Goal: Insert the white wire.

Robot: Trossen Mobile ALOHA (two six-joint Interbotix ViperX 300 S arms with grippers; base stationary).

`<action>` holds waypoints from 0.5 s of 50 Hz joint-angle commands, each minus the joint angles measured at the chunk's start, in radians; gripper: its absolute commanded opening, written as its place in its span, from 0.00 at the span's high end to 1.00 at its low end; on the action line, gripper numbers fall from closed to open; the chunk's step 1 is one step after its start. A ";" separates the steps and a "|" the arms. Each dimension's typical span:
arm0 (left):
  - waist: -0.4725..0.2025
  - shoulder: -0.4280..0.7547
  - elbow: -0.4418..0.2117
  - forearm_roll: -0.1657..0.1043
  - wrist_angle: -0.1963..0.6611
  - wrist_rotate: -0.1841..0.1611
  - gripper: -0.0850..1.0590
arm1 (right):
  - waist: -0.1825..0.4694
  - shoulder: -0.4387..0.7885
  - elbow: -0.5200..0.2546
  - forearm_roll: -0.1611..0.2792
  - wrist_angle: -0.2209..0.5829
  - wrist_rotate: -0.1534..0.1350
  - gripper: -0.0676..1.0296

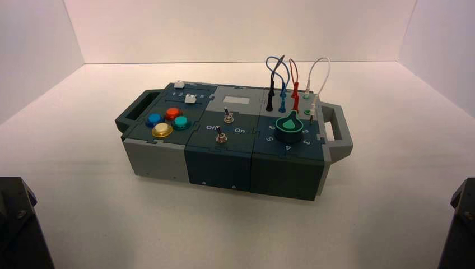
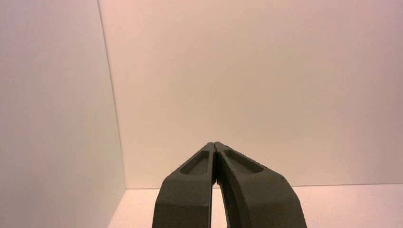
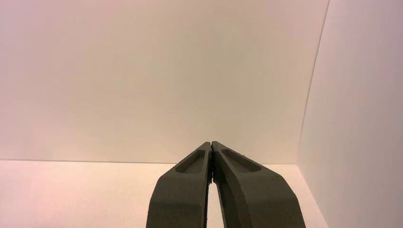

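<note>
- The white wire (image 1: 328,70) is found at the far right of the box (image 1: 217,174), arched in a loop above the panel, to the right of the red lead (image 1: 292,63) and the blue lead (image 1: 271,58).
- Its far plug (image 1: 307,87) is seated upright at the far green-rimmed socket. Its near plug (image 1: 313,106) is seen slightly tilted, just beside the near green socket (image 1: 307,112), with its tip apparently off to the right of the hole; whether the box is touched by it cannot be told.
- The left gripper (image 2: 215,144) is parked at the near left, well apart from the box, its fingers closed on nothing.
- The right gripper (image 3: 212,142) is idle at the near right, also well apart, its fingers closed together and empty.
- The lead is judged very light and soft, so the plug cannot be steered by pulling on the loop; a springy sideways tug should be expected.
- The near plug is judged stiff but slim and perhaps slippery. It is best taken by its white body, above the tip, by the right gripper once opened, then straightened and pressed down into the near green socket.
- The knob (image 1: 289,128) stands close by on the near side and could be knocked by a low approach.
</note>
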 commanded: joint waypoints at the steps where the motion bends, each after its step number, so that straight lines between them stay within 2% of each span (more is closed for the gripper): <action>1: 0.005 0.009 -0.026 0.000 0.000 0.005 0.95 | 0.008 0.006 -0.032 0.002 -0.006 0.002 0.96; 15: 0.003 0.009 -0.028 0.000 0.008 0.005 0.95 | 0.015 0.017 -0.035 0.002 0.006 0.002 0.96; 25: 0.003 0.012 -0.043 0.000 0.063 0.005 0.95 | 0.025 0.018 -0.051 0.002 0.078 0.002 0.96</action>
